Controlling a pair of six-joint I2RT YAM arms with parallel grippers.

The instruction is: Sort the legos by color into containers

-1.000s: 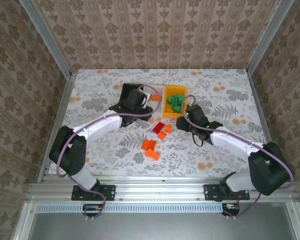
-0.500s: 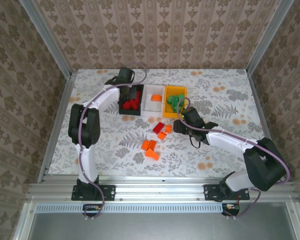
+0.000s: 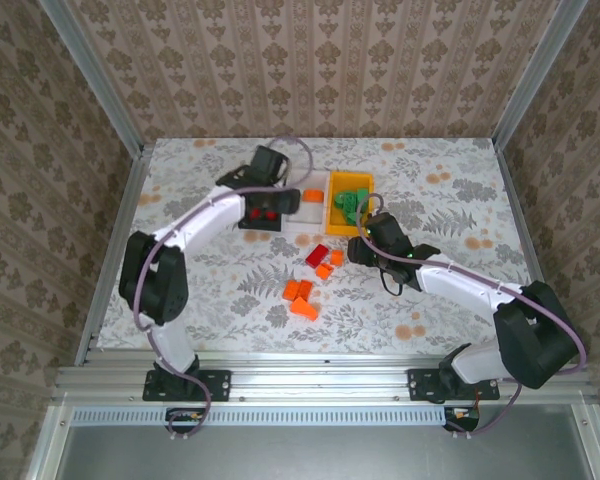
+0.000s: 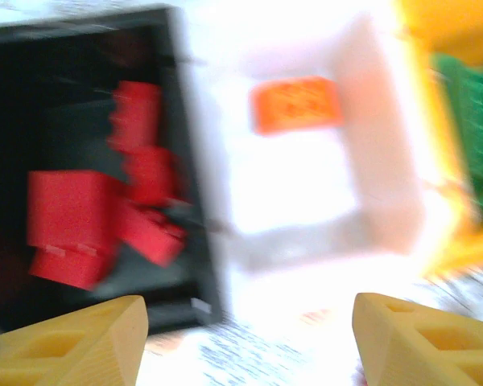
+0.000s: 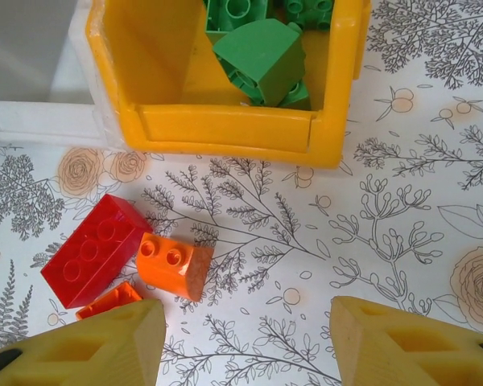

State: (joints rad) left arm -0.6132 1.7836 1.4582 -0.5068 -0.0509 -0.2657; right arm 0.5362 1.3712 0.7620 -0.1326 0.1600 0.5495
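Observation:
My left gripper (image 3: 270, 200) hovers over the black container (image 3: 250, 222), open and holding nothing. In the blurred left wrist view the left gripper (image 4: 249, 346) is above the black container (image 4: 185, 241), which holds several red legos (image 4: 72, 217). Beside it, the white container (image 4: 386, 201) holds one orange lego (image 4: 296, 104). My right gripper (image 5: 245, 346) is open over bare table in front of the yellow container (image 5: 225, 129), which holds green legos (image 5: 262, 52). A red lego (image 5: 92, 249) and an orange lego (image 5: 173, 265) lie just left of it.
The three containers stand side by side at mid table: black, white (image 3: 305, 215), yellow (image 3: 332, 205). Loose legos lie in front of them: a red one (image 3: 317, 254) and several orange ones (image 3: 300, 298). The right gripper (image 3: 358, 248) is just right of that cluster.
The left arm swung out past the far side of the black container and has come back over it. The right gripper has barely shifted.

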